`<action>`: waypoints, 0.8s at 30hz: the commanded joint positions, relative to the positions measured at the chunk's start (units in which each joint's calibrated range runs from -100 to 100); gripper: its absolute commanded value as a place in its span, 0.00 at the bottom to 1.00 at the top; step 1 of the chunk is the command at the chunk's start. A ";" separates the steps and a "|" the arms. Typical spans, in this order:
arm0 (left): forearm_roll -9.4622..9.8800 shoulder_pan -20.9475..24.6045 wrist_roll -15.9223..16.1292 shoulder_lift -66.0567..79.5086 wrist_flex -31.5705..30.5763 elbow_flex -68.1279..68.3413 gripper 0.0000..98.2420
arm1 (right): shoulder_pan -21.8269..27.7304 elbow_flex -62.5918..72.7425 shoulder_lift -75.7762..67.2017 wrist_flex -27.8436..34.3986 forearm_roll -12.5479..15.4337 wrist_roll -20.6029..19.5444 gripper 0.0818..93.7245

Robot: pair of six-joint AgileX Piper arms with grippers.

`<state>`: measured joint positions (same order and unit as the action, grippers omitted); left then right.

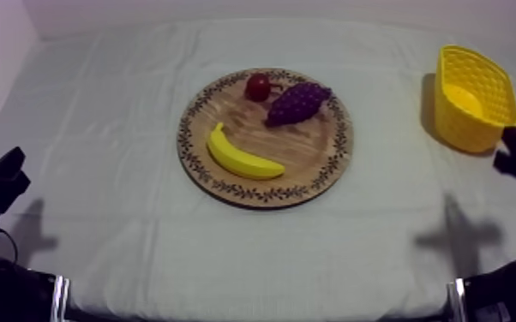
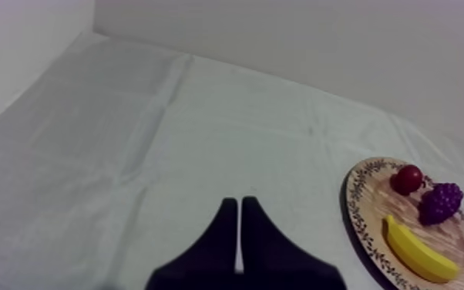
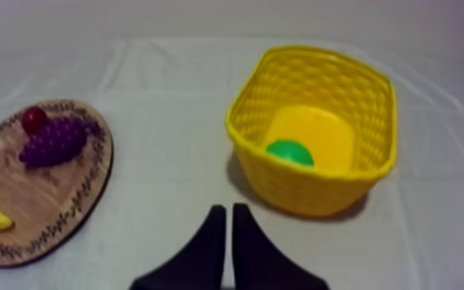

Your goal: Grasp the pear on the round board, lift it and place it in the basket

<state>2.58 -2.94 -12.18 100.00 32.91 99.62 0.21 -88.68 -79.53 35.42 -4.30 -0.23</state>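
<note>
Already the pear (image 3: 289, 152) sits in the yellow basket (image 1: 454, 128) at the wooden board's (image 1: 313, 152) three o'clock, both jaws pressed together empty, so nothing looks left to grab.

The cloth (image 1: 99, 171) is matt, creased fabric. The board (image 1: 313, 152) is grained, matt wood. The basket (image 1: 457, 120) is plastic lattice. The banana (image 1: 243, 159) is smooth and glossy.

The pear (image 3: 289, 152) lies in the basket (image 3: 312, 193), right of the board (image 1: 309, 150).
</note>
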 commanded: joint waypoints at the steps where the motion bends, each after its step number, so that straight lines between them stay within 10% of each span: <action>1: -0.01 0.01 -0.01 0.00 -0.01 0.05 0.00 | -0.11 -5.40 -4.52 1.08 0.25 0.05 0.00; 14: -0.01 0.01 0.00 0.00 -0.01 0.05 0.00 | 3.90 -10.73 -15.24 3.87 4.98 3.00 0.00; 24: -0.01 0.01 0.00 0.00 -0.01 0.05 0.00 | 4.45 -11.08 -16.20 2.84 5.20 12.47 0.01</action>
<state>2.58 -2.94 -12.18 100.00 32.91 99.62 4.61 -99.74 -95.74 38.36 0.89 8.93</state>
